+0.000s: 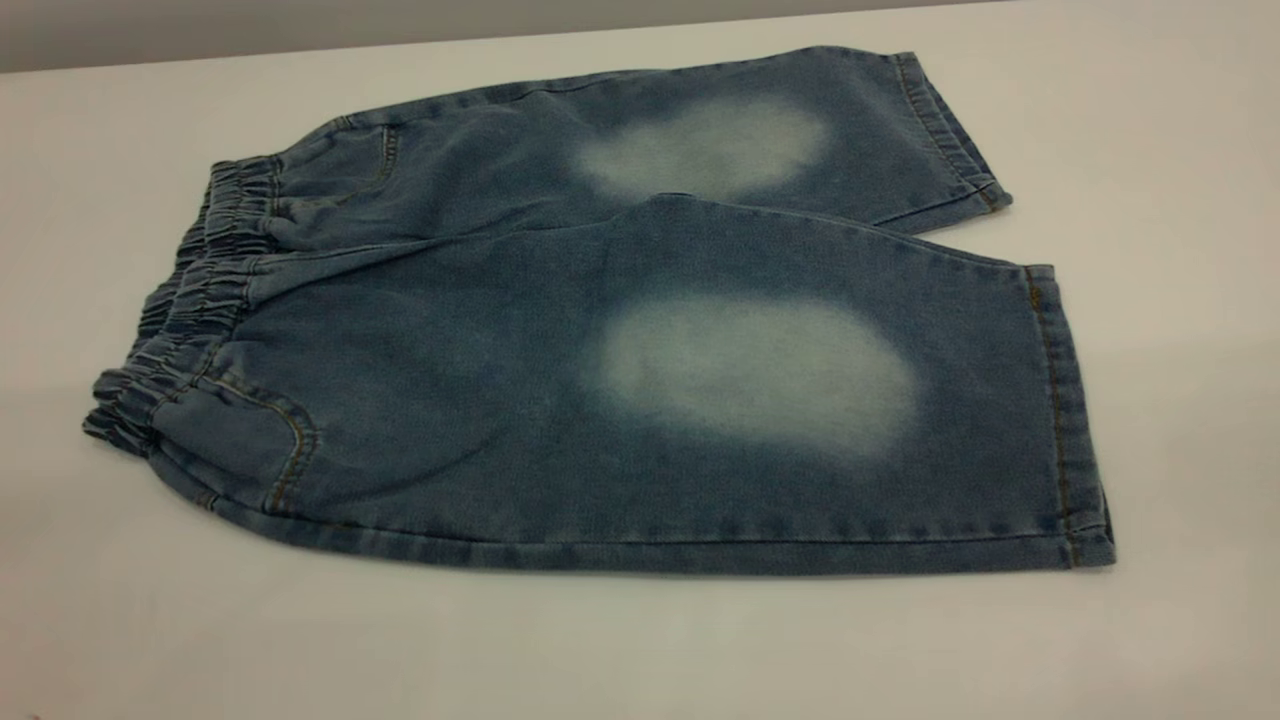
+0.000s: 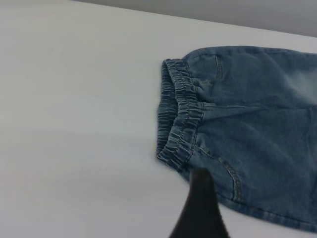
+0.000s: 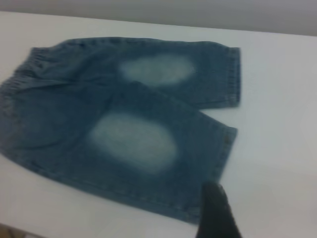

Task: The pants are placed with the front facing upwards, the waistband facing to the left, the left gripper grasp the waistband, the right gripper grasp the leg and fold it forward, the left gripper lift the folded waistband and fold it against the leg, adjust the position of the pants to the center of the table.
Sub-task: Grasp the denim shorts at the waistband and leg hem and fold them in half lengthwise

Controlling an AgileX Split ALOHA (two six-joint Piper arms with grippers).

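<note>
The denim pants point(image 1: 560, 400) lie flat on the white table point(image 1: 640, 650), front up, with a pale oval on each leg. The ruched waistband point(image 1: 190, 310) points left. The near leg point(image 1: 800, 420) and the far leg point(image 1: 760, 140) end in stitched hems at the right. Neither gripper shows in the exterior view. In the left wrist view a black part of my left gripper point(image 2: 200, 210) hangs just off the waistband point(image 2: 181, 124), by the front pocket corner. In the right wrist view a black part of my right gripper point(image 3: 217, 213) hovers by the near leg's hem corner point(image 3: 220, 158).
Bare white tabletop point(image 1: 200, 620) surrounds the pants on all sides, widest in front and at the right. The table's far edge point(image 1: 300, 52) runs along the back against a grey wall.
</note>
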